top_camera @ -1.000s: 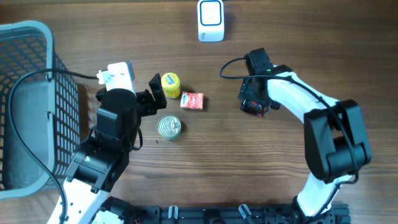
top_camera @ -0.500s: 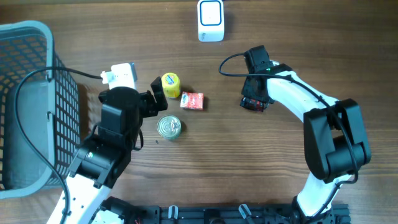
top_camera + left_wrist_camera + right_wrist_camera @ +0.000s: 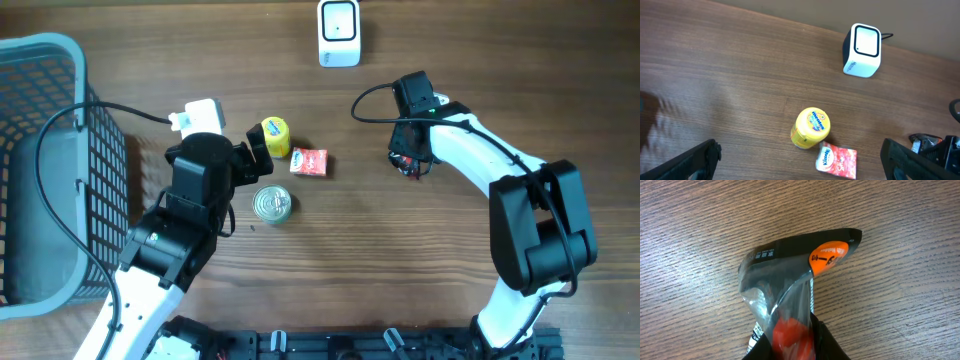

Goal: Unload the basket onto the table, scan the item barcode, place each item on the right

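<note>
Containers: blue-grey mesh basket (image 3: 45, 60) at the table's left edge. Its grid wall and grey floor show, and my left arm's black cable arcs over its rim.

Jaws: my right gripper (image 3: 409, 155) is clenched on the black packet (image 3: 790, 275), pinching its clear, crumpled end. The orange label end points away from my fingers. I cannot tell whether it touches the wood. It sits right of centre, well apart from the white scanner (image 3: 339, 33) at the far edge.

My left gripper (image 3: 801, 162) is spread wide, grasping nothing, with the yellow can (image 3: 810, 128) standing upright on the table just right of the fingers. The red tissue pack (image 3: 837, 161) is just beside it. An upright tin can (image 3: 272, 204) stands nearby.

Surface: brown wood-grain table (image 3: 330, 260). Beyond its far edge is plain taupe background.
</note>
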{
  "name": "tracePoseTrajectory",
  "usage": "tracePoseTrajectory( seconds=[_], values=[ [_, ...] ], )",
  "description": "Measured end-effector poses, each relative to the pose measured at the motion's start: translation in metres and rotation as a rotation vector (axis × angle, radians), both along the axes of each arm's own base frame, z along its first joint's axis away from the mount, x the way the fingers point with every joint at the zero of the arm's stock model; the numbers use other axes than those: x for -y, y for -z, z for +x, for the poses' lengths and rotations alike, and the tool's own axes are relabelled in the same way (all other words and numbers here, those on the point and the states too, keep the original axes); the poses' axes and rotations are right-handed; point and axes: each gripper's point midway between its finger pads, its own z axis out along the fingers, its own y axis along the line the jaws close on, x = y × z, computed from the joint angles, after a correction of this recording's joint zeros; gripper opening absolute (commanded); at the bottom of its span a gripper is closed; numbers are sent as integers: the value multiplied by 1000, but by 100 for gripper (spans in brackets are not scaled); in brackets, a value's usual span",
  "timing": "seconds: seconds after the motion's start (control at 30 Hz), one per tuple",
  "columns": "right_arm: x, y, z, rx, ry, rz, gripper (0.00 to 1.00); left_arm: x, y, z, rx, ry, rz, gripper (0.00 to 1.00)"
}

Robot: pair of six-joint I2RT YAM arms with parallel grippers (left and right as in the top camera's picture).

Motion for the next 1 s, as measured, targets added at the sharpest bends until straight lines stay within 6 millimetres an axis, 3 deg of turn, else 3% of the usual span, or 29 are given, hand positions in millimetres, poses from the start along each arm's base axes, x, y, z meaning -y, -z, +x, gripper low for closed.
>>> tracePoseTrajectory(
  seconds=[0.3, 0.57, 0.6, 0.67, 0.83, 1.0],
  values=[
    [0, -5, 1, 6, -28, -9, 8, 1, 0, 0, -2, 7, -5, 100],
    [0, -57, 11, 131, -79, -6, 9, 4, 9, 3, -30, 13, -2, 100],
    [0, -65, 11, 149, -83, -3, 15, 5, 12, 4, -37, 12, -1, 100],
    [0, -76, 12, 175, -90, 1, 36, 6, 16, 6, -50, 8, -2, 100],
    [1, -81, 9, 176, -77, 6, 39, 8, 24, 10, -68, -1, -7, 100],
    [5, -74, 4, 164, 90, 47, 41, 8, 22, 12, -59, -5, -16, 100]
  ],
)
